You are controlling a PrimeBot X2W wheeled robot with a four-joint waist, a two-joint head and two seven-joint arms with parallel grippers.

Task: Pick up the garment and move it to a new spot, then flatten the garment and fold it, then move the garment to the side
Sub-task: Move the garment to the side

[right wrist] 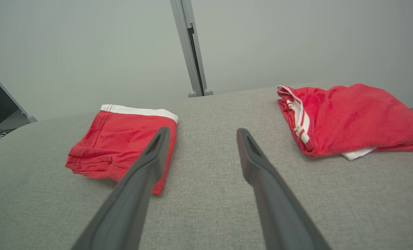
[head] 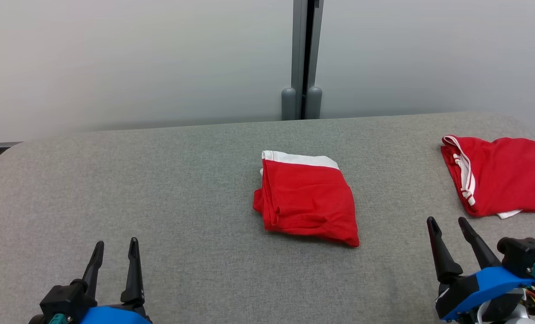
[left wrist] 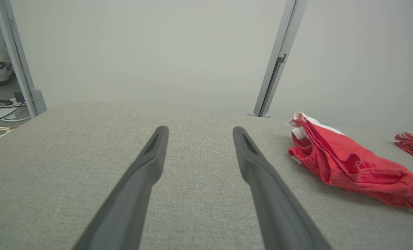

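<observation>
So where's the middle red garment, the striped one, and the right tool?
middle red garment [head: 310,202]: head view, red centre.
striped red garment [head: 505,173]: head view, red centre.
right tool [head: 447,222]: head view, between its fingertips.

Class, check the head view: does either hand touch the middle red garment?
No, the left hand and right hand sit open, well short of the garment.

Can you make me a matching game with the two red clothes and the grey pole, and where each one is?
Things:
1. red garment with white band
2. red garment with white stripes
3. grey pole

Places:
A. behind the table, at its middle
B. right end of the table
C. middle of the table

Pairs: 1-C, 2-B, 3-A.
</observation>
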